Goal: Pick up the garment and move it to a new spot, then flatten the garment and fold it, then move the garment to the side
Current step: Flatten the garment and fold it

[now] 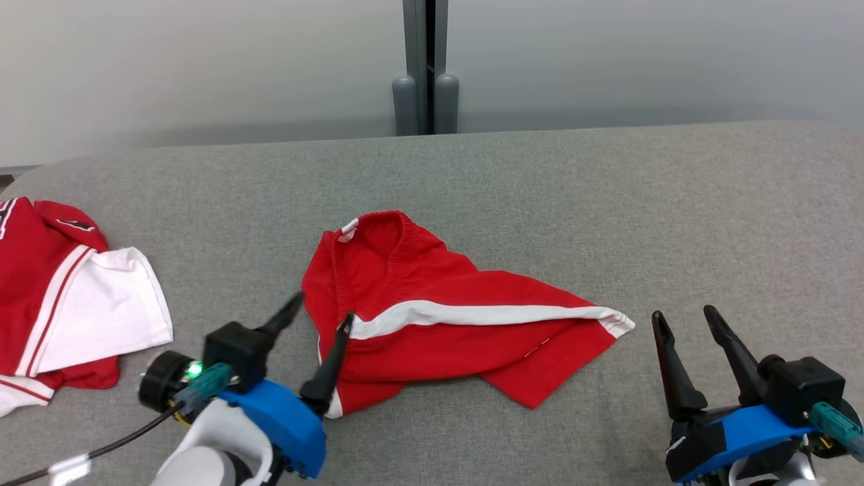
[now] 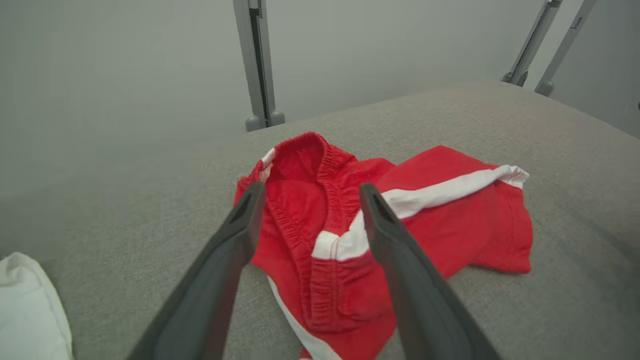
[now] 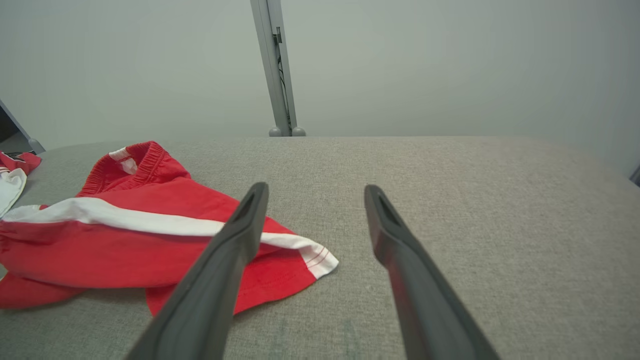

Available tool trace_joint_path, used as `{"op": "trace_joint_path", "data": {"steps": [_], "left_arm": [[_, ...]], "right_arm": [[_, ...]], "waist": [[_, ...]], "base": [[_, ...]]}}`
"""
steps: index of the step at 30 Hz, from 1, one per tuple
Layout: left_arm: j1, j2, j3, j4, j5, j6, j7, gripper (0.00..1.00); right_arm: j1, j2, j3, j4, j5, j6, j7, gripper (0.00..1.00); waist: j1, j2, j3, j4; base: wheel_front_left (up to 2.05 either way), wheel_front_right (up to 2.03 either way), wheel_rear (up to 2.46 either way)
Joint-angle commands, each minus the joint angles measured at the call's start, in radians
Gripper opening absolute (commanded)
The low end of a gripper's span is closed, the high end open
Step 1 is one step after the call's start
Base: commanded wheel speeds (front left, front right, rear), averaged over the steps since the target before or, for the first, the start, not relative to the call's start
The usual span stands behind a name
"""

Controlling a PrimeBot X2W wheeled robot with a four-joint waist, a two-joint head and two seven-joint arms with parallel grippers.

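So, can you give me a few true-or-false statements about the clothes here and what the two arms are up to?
1. The red shorts lie crumpled on the grey surface. True.
2. The left jaws are clamped shut on the shorts. False: they stand open at the waistband end, with nothing held.
3. The right jaws are open over bare surface beside the shorts' leg hem. True.
4. A second red-and-white garment lies on the robot's right. False: it lies at the left edge.
5. The shorts carry a blue stripe. False: it is a white stripe.
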Motion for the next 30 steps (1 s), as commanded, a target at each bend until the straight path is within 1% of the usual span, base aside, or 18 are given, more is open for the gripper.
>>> {"op": "trace_joint_path", "data": {"steps": [1, 3, 5, 9, 13, 14, 15, 16, 23, 30], "left_arm": [[-0.026, -0.004, -0.026, 0.011, -0.011, -0.023, 0.050, 1.00], [-0.045, -0.010, -0.053, 0.029, -0.022, -0.045, 0.105, 1.00], [-0.061, -0.009, -0.072, 0.055, -0.024, -0.055, 0.147, 1.00], [-0.096, -0.015, -0.091, 0.104, -0.026, -0.070, 0.190, 1.00], [-0.121, -0.018, -0.104, 0.139, -0.026, -0.081, 0.209, 1.00], [-0.128, -0.021, -0.107, 0.148, -0.028, -0.085, 0.215, 0.90], [-0.136, -0.022, -0.108, 0.156, -0.029, -0.087, 0.215, 0.33], [-0.144, -0.022, -0.108, 0.168, -0.030, -0.087, 0.217, 0.00], [-0.177, -0.026, -0.119, 0.204, -0.021, -0.098, 0.207, 0.00], [-0.216, -0.040, -0.129, 0.198, -0.011, -0.104, 0.180, 0.00]], "right_arm": [[-0.017, -0.001, 0.002, 0.004, 0.000, 0.000, -0.005, 1.00], [-0.020, -0.001, 0.007, 0.008, 0.003, 0.000, -0.008, 1.00], [-0.024, -0.001, 0.009, 0.012, 0.006, 0.000, -0.012, 1.00], [-0.031, -0.001, 0.007, 0.020, 0.008, 0.000, -0.016, 1.00], [-0.040, -0.001, 0.008, 0.029, 0.008, 0.000, -0.020, 1.00], [-0.042, -0.001, 0.009, 0.033, 0.008, 0.000, -0.021, 1.00], [-0.042, -0.001, 0.009, 0.038, 0.006, 0.000, -0.023, 1.00], [-0.044, -0.001, 0.011, 0.046, 0.002, 0.000, -0.022, 1.00], [-0.079, -0.001, 0.042, 0.122, -0.023, 0.000, -0.019, 1.00], [-0.166, -0.019, 0.078, 0.277, -0.014, 0.000, -0.032, 1.00]], "waist": [[0.0000, -0.0001, 0.008, -0.004], [0.0000, -0.0001, 0.017, -0.010], [0.0000, -0.0001, 0.025, -0.017], [0.0000, -0.0001, 0.042, -0.030], [0.0000, -0.0001, 0.055, -0.038], [0.0000, -0.0001, 0.059, -0.041], [0.0000, -0.0001, 0.062, -0.043], [0.0000, -0.0001, 0.066, -0.045], [0.0000, -0.0001, 0.088, -0.046], [0.0000, -0.0001, 0.127, -0.009]], "base": [[0.00, 0.00, 0.00], [0.00, 0.00, 0.00], [0.00, 0.00, 0.00], [0.00, 0.00, 0.00], [0.00, 0.00, 0.00], [0.00, 0.00, 0.00], [0.00, 0.00, 0.00], [0.00, 0.00, 0.00], [0.00, 0.00, 0.00], [0.00, 0.00, 0.00]]}}
